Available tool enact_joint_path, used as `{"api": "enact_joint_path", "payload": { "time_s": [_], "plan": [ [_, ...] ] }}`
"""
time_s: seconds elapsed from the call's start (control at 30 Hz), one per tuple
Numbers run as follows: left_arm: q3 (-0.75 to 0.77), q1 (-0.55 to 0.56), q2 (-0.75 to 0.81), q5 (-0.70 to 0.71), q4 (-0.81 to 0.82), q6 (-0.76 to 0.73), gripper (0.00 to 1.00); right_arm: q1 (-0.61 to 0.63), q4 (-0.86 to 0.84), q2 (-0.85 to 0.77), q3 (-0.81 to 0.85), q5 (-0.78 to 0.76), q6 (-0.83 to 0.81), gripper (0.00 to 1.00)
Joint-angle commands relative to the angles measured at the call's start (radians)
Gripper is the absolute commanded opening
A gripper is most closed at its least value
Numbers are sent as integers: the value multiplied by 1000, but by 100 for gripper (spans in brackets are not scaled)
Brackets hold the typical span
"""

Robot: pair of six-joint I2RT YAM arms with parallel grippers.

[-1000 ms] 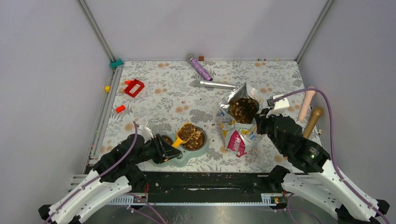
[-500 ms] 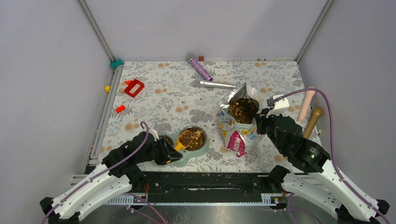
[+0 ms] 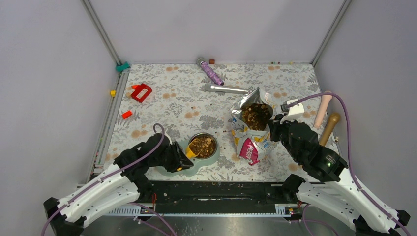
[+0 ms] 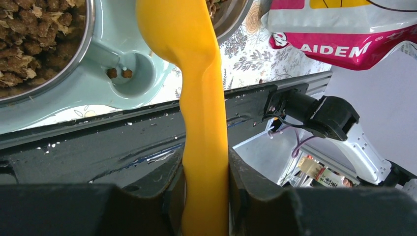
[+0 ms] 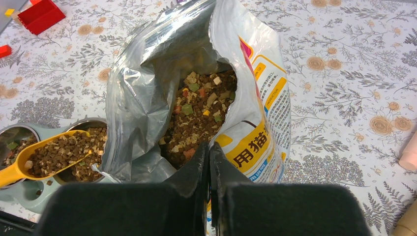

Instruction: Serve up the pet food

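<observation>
Top external view shows the floral tabletop [image 3: 172,98] with the open foil bag [image 3: 246,143] standing toward its right edge, about midway between near and far. The right claw [image 5: 209,164] is clamped on the bag's near rim, its fingers pressed together with the foil pinched between them, and the bag has not moved over the last second. Close to the near edge, left of centre, sits the pale green feeder [image 3: 200,163]. Its right bowl [image 3: 202,146] is now mostly in view and well covered with kibble. The left bowl is hidden under the arm in this view. The left claw [image 4: 204,189] is closed tight on the handle of the orange scoop [image 3: 189,151]. A second ago the scoop's head sat at the far left rim of the right bowl. It has since drawn back toward the near edge and now hangs over the left rim of the right bowl. The pet food [image 5: 196,110] lies mostly in the bag, with a share in the bowls and a scoopful [image 5: 51,152] not yet tipped out, as the right wrist view shows. That position suggests this load is probably meant for the right bowl, so serving looks well advanced.
</observation>
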State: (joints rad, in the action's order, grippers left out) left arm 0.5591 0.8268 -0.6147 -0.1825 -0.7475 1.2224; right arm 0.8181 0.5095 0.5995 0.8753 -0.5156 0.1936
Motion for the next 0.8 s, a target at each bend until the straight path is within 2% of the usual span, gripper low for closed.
{"api": "enact_joint_path", "payload": {
  "time_s": [0.0, 0.4, 0.77],
  "plan": [
    [88, -3, -40, -8, -55, -23, 0, 9, -119, -4, 14, -20, -15, 0],
    [173, -7, -110, -39, -112, -59, 0, 9, -119, -4, 15, -18, -15, 0],
    [162, -40, -134, -94, -89, -67, 0, 9, -119, -12, 12, -16, -13, 0]
  ]
}}
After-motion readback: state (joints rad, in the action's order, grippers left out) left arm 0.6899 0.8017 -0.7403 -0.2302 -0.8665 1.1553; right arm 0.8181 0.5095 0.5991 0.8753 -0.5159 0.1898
